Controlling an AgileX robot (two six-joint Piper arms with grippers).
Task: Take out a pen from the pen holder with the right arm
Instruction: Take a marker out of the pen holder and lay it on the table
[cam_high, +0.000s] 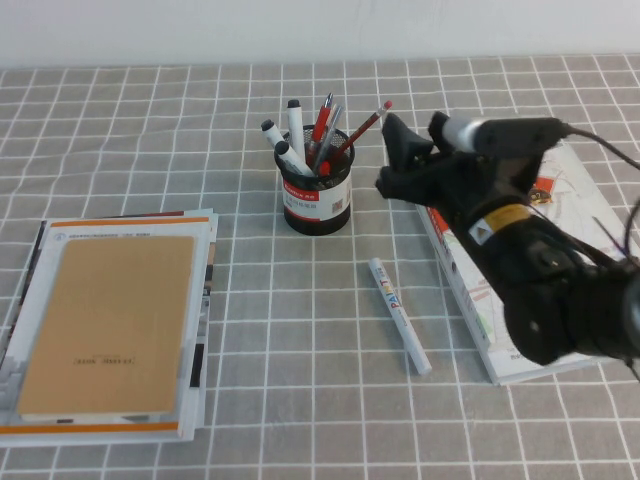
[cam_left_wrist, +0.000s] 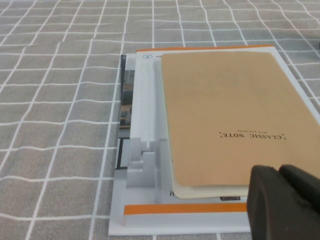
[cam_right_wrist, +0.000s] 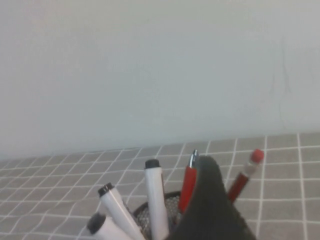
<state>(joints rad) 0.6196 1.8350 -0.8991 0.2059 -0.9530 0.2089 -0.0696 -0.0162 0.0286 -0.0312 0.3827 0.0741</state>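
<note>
While a white pen (cam_high: 399, 315) lies flat on the counter (cam_high: 300, 400), out of the holder (cam_high: 316, 205) on its robot side and a little to its right, the task looks unfinished. The pen's long axis runs from the holder toward the robot, with bare tiles all round it. The right hand (cam_high: 415, 135) hovers just right of the holder's rim by the pencil (cam_high: 365, 128), fingers spread and empty. It is far nearer than the left hand (cam_left_wrist: 280, 175), clenched over the notebook (cam_high: 110, 325) well left of the holder. A book (cam_high: 468, 300) right of the holder bounds the room there.
</note>
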